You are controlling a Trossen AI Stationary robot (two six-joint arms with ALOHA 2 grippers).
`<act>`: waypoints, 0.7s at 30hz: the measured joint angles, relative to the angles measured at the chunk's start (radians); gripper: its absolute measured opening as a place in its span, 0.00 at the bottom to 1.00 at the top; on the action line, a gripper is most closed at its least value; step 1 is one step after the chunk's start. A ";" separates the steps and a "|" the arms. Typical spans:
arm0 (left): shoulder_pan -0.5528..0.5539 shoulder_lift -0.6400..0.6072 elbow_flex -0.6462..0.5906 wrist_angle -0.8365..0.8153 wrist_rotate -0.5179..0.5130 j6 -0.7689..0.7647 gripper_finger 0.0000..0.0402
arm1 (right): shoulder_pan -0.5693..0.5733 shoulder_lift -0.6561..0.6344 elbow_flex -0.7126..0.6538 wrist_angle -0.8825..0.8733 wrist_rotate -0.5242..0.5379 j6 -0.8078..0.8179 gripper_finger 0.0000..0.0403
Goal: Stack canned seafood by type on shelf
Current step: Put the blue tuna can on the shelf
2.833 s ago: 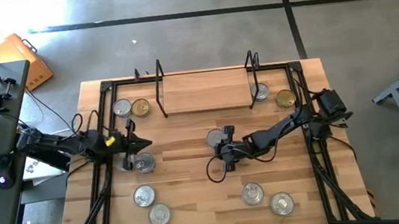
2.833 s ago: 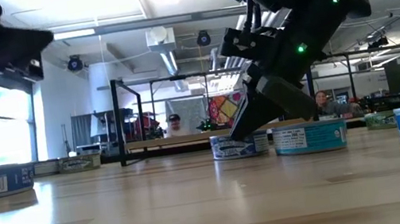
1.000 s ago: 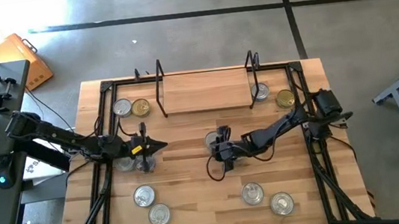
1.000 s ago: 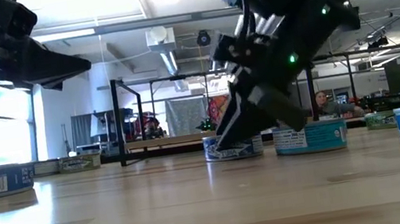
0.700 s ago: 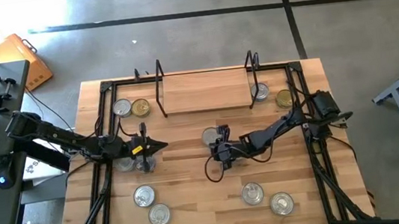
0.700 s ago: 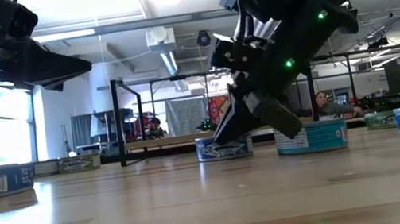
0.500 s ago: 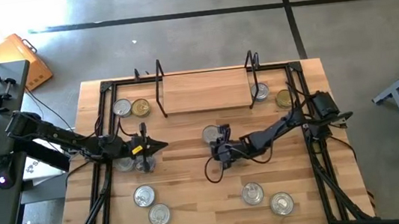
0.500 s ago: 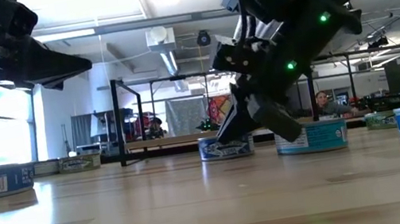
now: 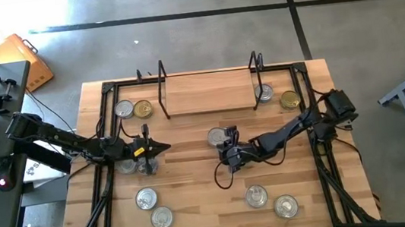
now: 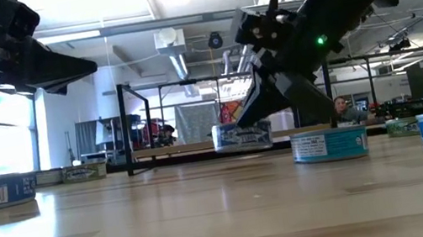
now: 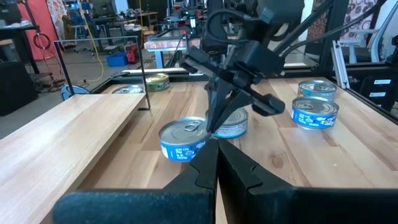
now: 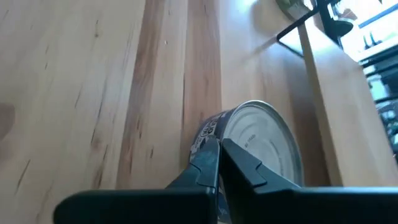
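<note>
Low view shows my right claw (image 10: 257,128) pinched shut on a tin's (image 10: 241,134) rim, lifted off the counter (image 10: 211,221); left claw (image 9: 153,147) shut, empty.

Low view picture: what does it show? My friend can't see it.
The right gripper pinches a blue tin just above the wooden table. Another tin rests nearby, and the shut left gripper hangs at the upper left.

Likely robotics lab, workbenches (image 11: 18,31), exposed ducts (image 10: 175,52)
</note>
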 joint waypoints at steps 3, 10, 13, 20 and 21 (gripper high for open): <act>0.000 0.000 0.000 0.000 0.000 0.000 0.00 | -0.016 -0.027 0.001 0.010 0.001 -0.015 0.00; 0.000 0.000 0.000 0.000 0.000 0.000 0.00 | -0.090 -0.151 0.003 0.010 0.012 -0.062 0.00; 0.000 0.000 0.000 0.000 0.000 0.001 0.00 | -0.165 -0.191 0.004 -0.025 0.005 -0.063 0.00; 0.000 0.000 0.000 0.001 -0.019 0.003 0.00 | -0.444 -0.164 0.052 -0.106 -0.099 -0.077 0.00; 0.000 0.000 0.000 0.001 -0.022 0.003 0.00 | -0.477 -0.151 0.069 -0.139 -0.099 -0.064 0.00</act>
